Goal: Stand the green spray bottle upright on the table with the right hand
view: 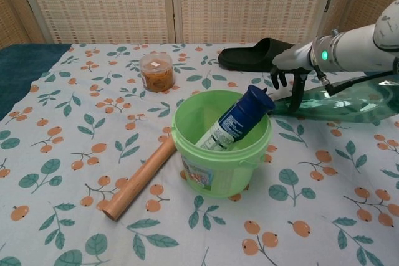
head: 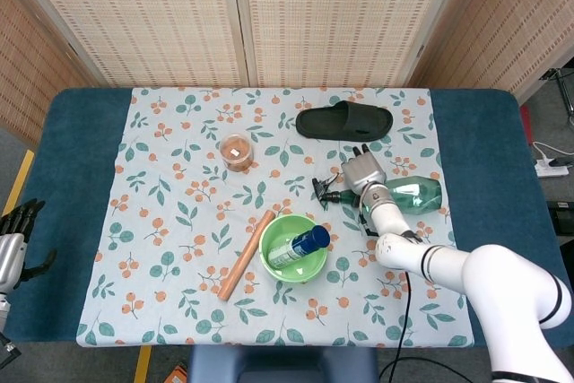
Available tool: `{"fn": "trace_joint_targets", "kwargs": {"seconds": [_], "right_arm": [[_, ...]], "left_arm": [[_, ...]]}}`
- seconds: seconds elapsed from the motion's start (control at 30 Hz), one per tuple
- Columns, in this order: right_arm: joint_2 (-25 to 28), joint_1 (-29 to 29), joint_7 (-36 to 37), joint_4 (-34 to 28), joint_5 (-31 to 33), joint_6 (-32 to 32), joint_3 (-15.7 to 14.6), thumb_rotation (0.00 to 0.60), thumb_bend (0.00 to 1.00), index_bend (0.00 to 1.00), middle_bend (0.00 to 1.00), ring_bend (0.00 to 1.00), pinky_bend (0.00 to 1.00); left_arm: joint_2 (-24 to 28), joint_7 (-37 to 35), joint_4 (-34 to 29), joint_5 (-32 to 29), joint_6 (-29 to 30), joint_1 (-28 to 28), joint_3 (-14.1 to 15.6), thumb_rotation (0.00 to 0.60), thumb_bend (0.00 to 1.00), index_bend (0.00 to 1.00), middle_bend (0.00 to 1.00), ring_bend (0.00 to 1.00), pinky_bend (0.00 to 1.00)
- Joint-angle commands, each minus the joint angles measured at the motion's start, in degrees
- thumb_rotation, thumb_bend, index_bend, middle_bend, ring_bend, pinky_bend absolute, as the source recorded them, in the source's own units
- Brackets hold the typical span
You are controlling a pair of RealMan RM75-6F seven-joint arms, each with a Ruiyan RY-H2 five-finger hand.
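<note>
**Right hand poised over the neck of the lying spray bottle**

The green spray bottle (head: 404,194) lies on its side on the flowered cloth (head: 179,221) of the desk (head: 81,177), its body pointing toward the robot's right edge and its dark nozzle toward the green bucket (head: 293,248). In the chest view the bottle (view: 340,101) stretches out to the right from behind the bucket (view: 218,154).

The right hand (head: 361,170) sits over the bottle's neck end, near the trigger, with its fingers (view: 298,91) spread and pointing down at the bottle. It holds nothing; whether the fingertips touch the plastic cannot be told.

A blue can (head: 300,245) leans inside the bucket. A wooden stick (head: 245,255) lies just to the bucket's left, a small jar (head: 236,152) stands further back, and a dark slipper (head: 344,120) lies beyond the hand.

The left hand (head: 13,248) hangs off the desk's left edge, well apart from everything, fingers loosely apart and empty.
</note>
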Motion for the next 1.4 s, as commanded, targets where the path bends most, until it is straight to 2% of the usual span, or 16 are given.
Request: {"fn": "trace_joint_targets", "kwargs": {"seconds": [0.03,0.13,0.23,0.37,0.43,0.53,0.77,0.8,0.9,1.03,1.13,1.2,1.3,1.4], "right_arm": [[-0.4,0.5,-1.0,0.3,2.3,0.1,-1.4,0.6,0.0,0.31,0.27,0.01,0.0],[-0.7,1.3,-2.3,0.3,5.3,-0.1,-2.9,0.6,0.0,0.31,0.28,0.01,0.0],[-1.5,1.2,-2.0,1.3,5.0,0.1,-3.2,0.6,0.0,0.33,0.28,0.02,0.0],[-2.3,0.6,-0.5,2.3,2.3,1.1,-2.6,0.6,0.0,0.44,0.35,0.06,0.0],[-2.5,0.2,0.2,2.6,0.6,1.7,-2.3,0.6,0.0,0.53,0.41,0.11,0.0],[-2.8,-0.5,1.3,3.0,-1.2,2.0,-1.9,0.6,0.0,0.61,0.47,0.18,0.02],[-2.8,-1.8,3.5,2.9,-6.1,3.4,-0.8,0.6,0.0,0.69,0.53,0.24,0.06],[-2.5,-2.0,4.1,2.5,-6.9,3.7,-0.3,0.6,0.0,0.71,0.54,0.25,0.06],[-0.6,-2.8,7.2,0.2,-11.3,5.6,1.8,0.6,0.0,0.73,0.55,0.26,0.07],[2.4,-5.8,17.5,-4.6,-24.2,13.0,7.1,0.6,0.0,0.72,0.55,0.29,0.12],[1.2,-11.3,37.5,-3.5,-43.0,25.4,11.5,0.6,0.0,0.71,0.55,0.29,0.18],[-1.6,-14.5,53.0,2.1,-52.9,33.4,12.9,0.6,0.0,0.71,0.55,0.29,0.19],[-2.9,-15.5,58.9,4.6,-55.5,36.0,13.5,0.6,0.0,0.71,0.55,0.28,0.2],[-6.3,-17.5,72.6,11.0,-59.8,41.5,15.3,0.6,0.0,0.72,0.55,0.29,0.2]], "left_arm": [[0.0,-0.2,0.1,0.1,0.0,0.0,0.0,0.6,0.33,0.05,0.0,0.0,0.08],[0.0,-0.4,0.0,0.3,0.0,0.1,-0.1,0.6,0.33,0.05,0.0,0.0,0.08],[-0.3,-0.5,0.1,0.6,0.4,0.3,0.2,0.6,0.33,0.05,0.0,0.0,0.08],[-1.0,-1.2,1.0,1.4,1.8,1.5,0.9,0.6,0.33,0.05,0.0,0.0,0.08],[-1.3,-1.6,1.4,1.8,2.4,1.9,1.2,0.6,0.33,0.05,0.0,0.0,0.08],[-1.7,-2.0,1.9,2.5,3.3,2.7,1.8,0.6,0.33,0.04,0.0,0.0,0.08],[-2.7,-3.3,2.9,4.5,6.2,5.1,3.4,0.6,0.33,0.04,0.0,0.0,0.08],[-2.1,-3.9,3.1,3.9,4.2,2.9,1.7,0.6,0.33,0.04,0.0,0.0,0.08],[-2.1,-4.3,3.9,2.8,0.9,1.4,1.1,0.6,0.33,0.04,0.0,0.0,0.08],[-1.1,-4.3,2.6,3.4,1.2,1.3,1.2,0.6,0.33,0.04,0.0,0.0,0.08],[-0.8,-3.9,1.9,3.0,0.5,0.9,0.9,0.6,0.33,0.04,0.0,0.0,0.08],[-0.8,-3.6,1.4,3.2,0.9,1.1,1.0,0.6,0.33,0.04,0.0,0.0,0.08],[-0.7,-3.4,1.2,3.3,0.9,1.1,1.1,0.6,0.33,0.03,0.0,0.0,0.08],[-0.9,-2.9,0.8,3.6,0.9,1.0,1.2,0.6,0.33,0.03,0.0,0.0,0.08]]}}
